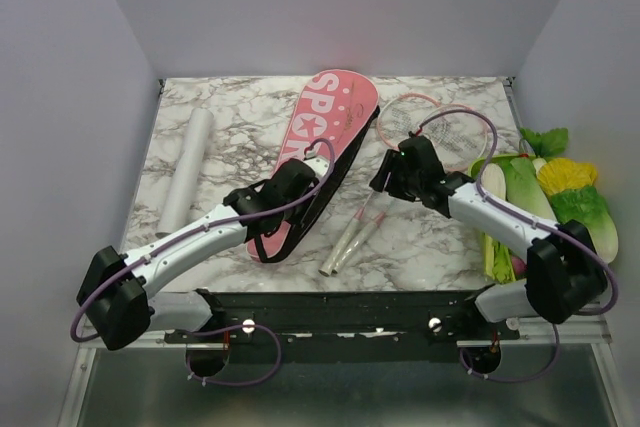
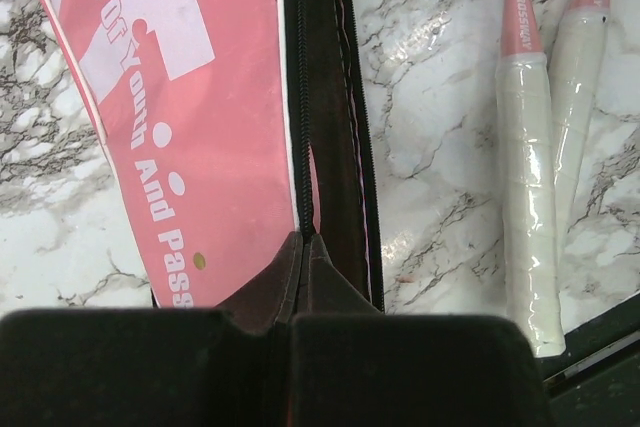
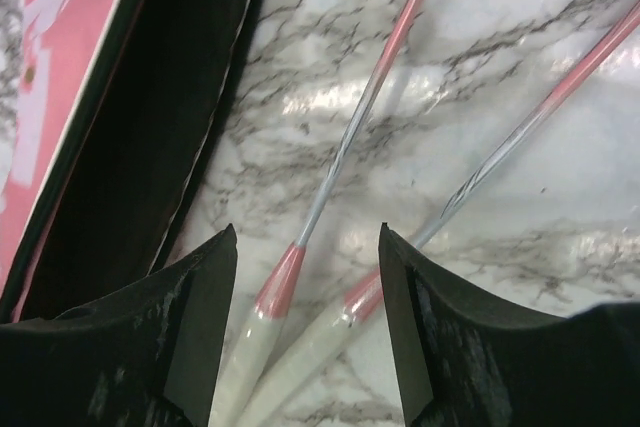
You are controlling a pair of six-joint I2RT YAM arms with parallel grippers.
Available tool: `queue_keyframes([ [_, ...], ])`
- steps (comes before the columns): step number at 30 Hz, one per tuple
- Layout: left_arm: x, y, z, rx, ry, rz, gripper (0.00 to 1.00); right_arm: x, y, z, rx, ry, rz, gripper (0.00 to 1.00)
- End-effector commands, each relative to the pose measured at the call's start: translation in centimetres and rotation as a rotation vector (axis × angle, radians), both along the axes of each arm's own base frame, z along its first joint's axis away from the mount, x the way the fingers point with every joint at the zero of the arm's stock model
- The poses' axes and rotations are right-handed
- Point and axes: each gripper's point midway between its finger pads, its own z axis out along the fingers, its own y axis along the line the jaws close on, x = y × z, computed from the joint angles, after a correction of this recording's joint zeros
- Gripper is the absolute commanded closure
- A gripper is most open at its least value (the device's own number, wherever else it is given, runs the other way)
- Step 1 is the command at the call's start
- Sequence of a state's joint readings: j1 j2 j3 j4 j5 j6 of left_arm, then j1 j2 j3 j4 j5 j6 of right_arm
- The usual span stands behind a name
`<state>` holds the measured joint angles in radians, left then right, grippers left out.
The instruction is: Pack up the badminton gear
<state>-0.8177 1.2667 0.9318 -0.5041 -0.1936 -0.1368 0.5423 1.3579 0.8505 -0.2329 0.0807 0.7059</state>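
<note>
Currently left gripper (image 2: 295, 322) pressed together, pinching black edge of pink bag (image 2: 200, 97) lying mid-table (image 1: 420, 247). Right gripper (image 3: 305, 247) spread, gripping nothing, poised over two rackets (image 3: 345, 147) beside bag.

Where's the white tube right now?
In the top view, the white tube lies along the left side of the table, left of the pink bag and not touching it.

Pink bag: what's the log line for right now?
left tool: shut on long pink SPORT racket bag, black edge | right tool: open over slim pink-white rackets
</note>
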Motion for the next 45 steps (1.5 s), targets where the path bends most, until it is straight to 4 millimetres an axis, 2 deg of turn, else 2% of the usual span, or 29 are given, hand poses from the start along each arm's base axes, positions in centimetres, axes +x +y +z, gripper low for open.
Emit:
queue_keyframes([
  [1, 0.3, 0.2, 1.2, -0.083, -0.03, 0.049, 1.0, 3.3, -1.2, -1.0, -0.057, 0.03, -0.095, 0.33],
  [7, 0.3, 0.7, 2.1, -0.15, -0.058, 0.075, 1.0, 6.6, -0.8, -2.2, -0.095, 0.07, -0.144, 0.33],
  [10, 0.2, 0.9, 2.3, -0.154, -0.064, 0.075, 1.0, 7.6, -0.7, -2.4, -0.121, 0.093, -0.163, 0.33],
  [11, 0.1, 0.9, 2.4, -0.156, -0.066, 0.073, 1.0, 7.4, -0.8, -3.5, -0.144, 0.125, -0.165, 0.33],
  [13, -0.1, 0.7, 2.5, -0.167, -0.063, 0.063, 1.0, 7.8, -1.4, -3.7, -0.155, 0.136, -0.197, 0.33],
  [16, -0.2, 0.6, 2.6, -0.173, -0.057, 0.06, 1.0, 7.6, -2.4, -3.6, -0.171, 0.128, -0.229, 0.33],
  [21, -0.5, 0.4, 3.2, -0.203, -0.062, 0.046, 1.0, 5.7, -6.0, -3.8, -0.229, 0.132, -0.321, 0.33],
  [25, -0.6, 0.4, 3.8, -0.221, -0.075, 0.044, 1.0, 4.6, -7.6, -4.4, -0.234, 0.149, -0.36, 0.33],
  [29, -0.7, 0.4, 4.0, -0.227, -0.079, 0.04, 1.0, 3.7, -8.2, -5.6, -0.244, 0.188, -0.384, 0.33],
  [38, -0.7, 0.7, 4.1, -0.225, -0.089, 0.047, 1.0, 4.3, -8.1, -8.5, -0.255, 0.272, -0.408, 0.35],
  [41, -0.6, 0.9, 4.1, -0.217, -0.094, 0.053, 1.0, 4.2, -8.3, -9.4, -0.272, 0.292, -0.414, 0.39],
  [43, -0.6, 1.1, 4.0, -0.207, -0.098, 0.055, 1.0, 4.1, -8.5, -9.9, -0.283, 0.307, -0.413, 0.48],
  [44, -0.5, 1.1, 4.2, -0.205, -0.104, 0.058, 1.0, 4.0, -8.7, -10.1, -0.288, 0.313, -0.414, 0.54],
  [45, -0.5, 1.3, 4.1, -0.2, -0.106, 0.064, 1.0, 3.9, -8.7, -10.1, -0.284, 0.312, -0.413, 0.74],
])
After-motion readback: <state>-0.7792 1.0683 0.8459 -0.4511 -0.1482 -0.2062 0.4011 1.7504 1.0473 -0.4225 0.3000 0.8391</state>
